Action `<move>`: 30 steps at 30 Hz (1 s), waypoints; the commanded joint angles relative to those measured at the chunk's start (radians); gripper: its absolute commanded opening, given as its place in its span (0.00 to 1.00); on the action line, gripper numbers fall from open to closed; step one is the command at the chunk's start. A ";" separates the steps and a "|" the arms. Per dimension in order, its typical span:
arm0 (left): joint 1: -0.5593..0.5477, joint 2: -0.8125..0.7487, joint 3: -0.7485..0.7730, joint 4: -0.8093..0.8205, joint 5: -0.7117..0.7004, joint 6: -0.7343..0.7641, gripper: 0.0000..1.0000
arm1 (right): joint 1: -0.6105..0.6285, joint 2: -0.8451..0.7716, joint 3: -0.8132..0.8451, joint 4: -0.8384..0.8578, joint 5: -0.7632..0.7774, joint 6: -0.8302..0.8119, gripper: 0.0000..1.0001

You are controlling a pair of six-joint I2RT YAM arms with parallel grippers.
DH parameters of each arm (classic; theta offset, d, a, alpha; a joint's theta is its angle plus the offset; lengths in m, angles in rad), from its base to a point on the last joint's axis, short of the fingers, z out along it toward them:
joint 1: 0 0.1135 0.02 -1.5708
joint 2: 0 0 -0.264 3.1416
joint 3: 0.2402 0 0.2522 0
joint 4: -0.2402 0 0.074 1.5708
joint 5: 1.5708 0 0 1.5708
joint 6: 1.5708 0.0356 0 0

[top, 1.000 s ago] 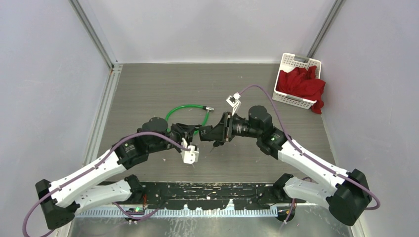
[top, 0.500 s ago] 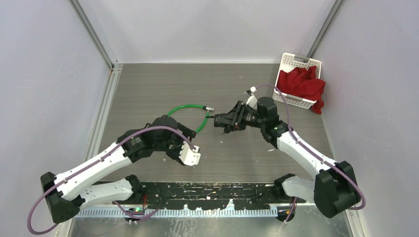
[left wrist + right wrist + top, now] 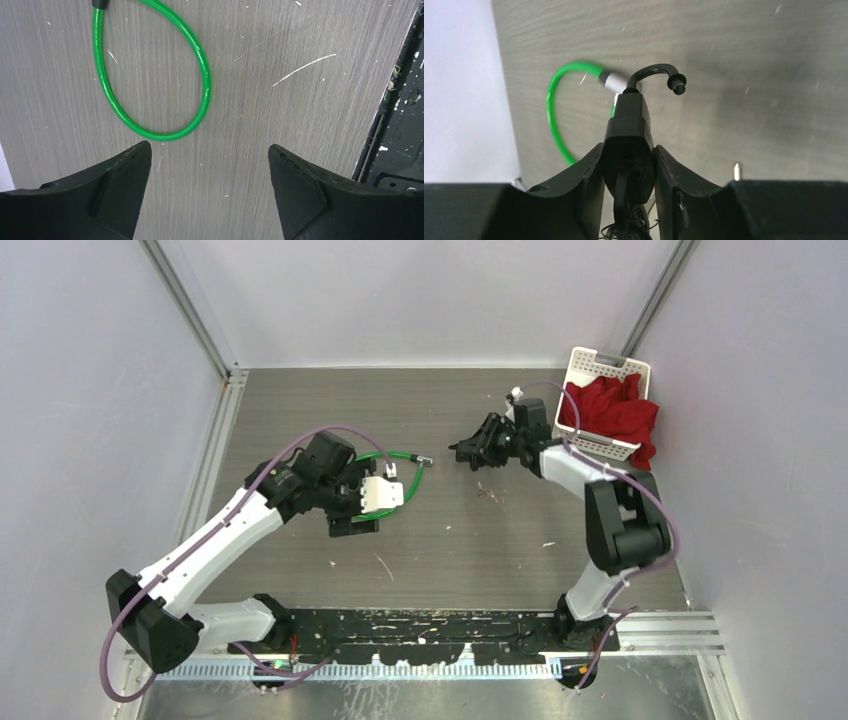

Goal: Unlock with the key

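your right claw (image 3: 629, 150) is clamped on the black padlock (image 3: 626, 120), shackle (image 3: 656, 69) open, just right of middle. your left claw (image 3: 207, 155) is spread wide, empty, over the green cable loop (image 3: 200, 65) left of middle.

key (image 3: 625, 210): dark, cut off by lower edge | green cable (image 3: 550, 107): blurred, partly behind padlock (image 3: 626, 125)

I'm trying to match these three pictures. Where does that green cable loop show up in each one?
Top external: the green cable loop lies just left of centre, partly hidden under the left arm.
Left wrist: upper left, the loop's rounded end on the table.
Right wrist: left of centre, blurred, behind the padlock that the right end effector grips.
Shared landmark: the grey wood-grain table.
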State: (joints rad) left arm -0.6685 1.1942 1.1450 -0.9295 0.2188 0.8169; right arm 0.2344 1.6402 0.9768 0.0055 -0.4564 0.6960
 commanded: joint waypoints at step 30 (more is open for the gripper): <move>0.012 -0.144 0.011 -0.018 0.111 -0.044 0.86 | -0.041 0.239 0.278 -0.064 0.190 -0.162 0.75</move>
State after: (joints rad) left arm -0.6605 1.0752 1.1229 -0.9482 0.2916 0.7910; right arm 0.2104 1.9869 1.2312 -0.0132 -0.3313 0.6094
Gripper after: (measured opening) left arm 0.863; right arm 0.733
